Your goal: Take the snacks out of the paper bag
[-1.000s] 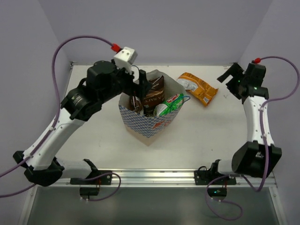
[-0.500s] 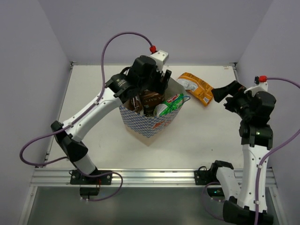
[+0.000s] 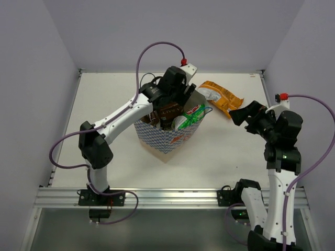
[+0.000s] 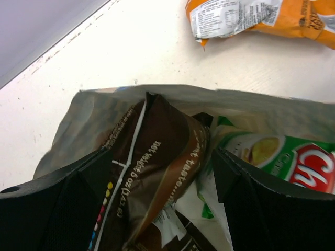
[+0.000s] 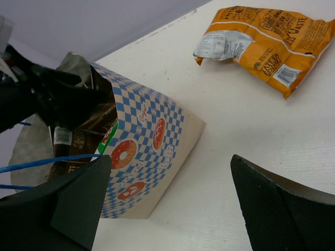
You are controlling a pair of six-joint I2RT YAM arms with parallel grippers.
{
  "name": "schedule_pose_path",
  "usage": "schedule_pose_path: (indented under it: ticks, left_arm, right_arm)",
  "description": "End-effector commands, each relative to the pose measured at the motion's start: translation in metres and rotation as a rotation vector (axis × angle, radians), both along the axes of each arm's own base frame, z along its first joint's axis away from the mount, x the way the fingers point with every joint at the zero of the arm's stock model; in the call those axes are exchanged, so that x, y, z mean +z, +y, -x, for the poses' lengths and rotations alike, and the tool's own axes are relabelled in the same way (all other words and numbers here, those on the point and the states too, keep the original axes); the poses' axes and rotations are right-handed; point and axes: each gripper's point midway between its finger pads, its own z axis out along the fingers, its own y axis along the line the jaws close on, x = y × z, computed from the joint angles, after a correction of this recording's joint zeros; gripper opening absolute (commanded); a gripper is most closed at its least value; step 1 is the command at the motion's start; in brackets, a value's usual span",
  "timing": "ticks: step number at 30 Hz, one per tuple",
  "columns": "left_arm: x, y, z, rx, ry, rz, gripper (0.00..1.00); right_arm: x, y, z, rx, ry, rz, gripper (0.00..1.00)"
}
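The paper bag (image 3: 165, 137) stands mid-table with its mouth open toward the back. A dark brown packet (image 3: 170, 111) and a green-and-white packet (image 3: 189, 115) stick out of it. My left gripper (image 3: 176, 100) is open at the bag's mouth, its fingers either side of the dark brown packet (image 4: 157, 151), apart from it. The green-and-white packet (image 4: 267, 154) lies just right of it. The orange-yellow packet (image 3: 222, 98) lies flat on the table behind the bag. My right gripper (image 3: 242, 113) is open and empty, right of the bag (image 5: 149, 151) and near the orange-yellow packet (image 5: 267, 39).
The white table (image 3: 104, 104) is walled by pale purple panels at the back and sides. A metal rail (image 3: 167, 197) runs along the near edge. Purple cables loop above both arms.
My left arm has swung right and reached over the bag's mouth, jaws now astride the brown packet. My right arm has moved mainly toward the front and slightly left.
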Motion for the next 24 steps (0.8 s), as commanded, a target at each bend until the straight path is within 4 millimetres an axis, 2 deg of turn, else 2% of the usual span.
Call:
schedule_pose_path:
  ticks: [1, 8, 19, 22, 24]
  left_arm:
    - [0.006, 0.005, -0.029, 0.004, -0.066, 0.008, 0.84]
    - [0.002, -0.008, -0.034, -0.048, -0.082, 0.034, 0.86]
    - [-0.027, -0.017, -0.036, -0.084, -0.031, 0.012, 0.79]
    - [-0.032, -0.018, -0.037, -0.087, -0.021, 0.009, 0.73]
    - [-0.036, -0.019, -0.037, -0.09, -0.013, 0.005, 0.62]
  right_arm:
    - [0.003, 0.008, 0.006, 0.057, -0.024, 0.016, 0.99]
    - [-0.001, 0.01, 0.008, 0.072, -0.026, 0.03, 0.99]
    - [-0.002, 0.011, 0.006, 0.08, -0.028, 0.039, 0.99]
    - [-0.003, 0.011, 0.005, 0.083, -0.027, 0.04, 0.99]
    - [-0.004, 0.011, 0.005, 0.085, -0.026, 0.04, 0.99]
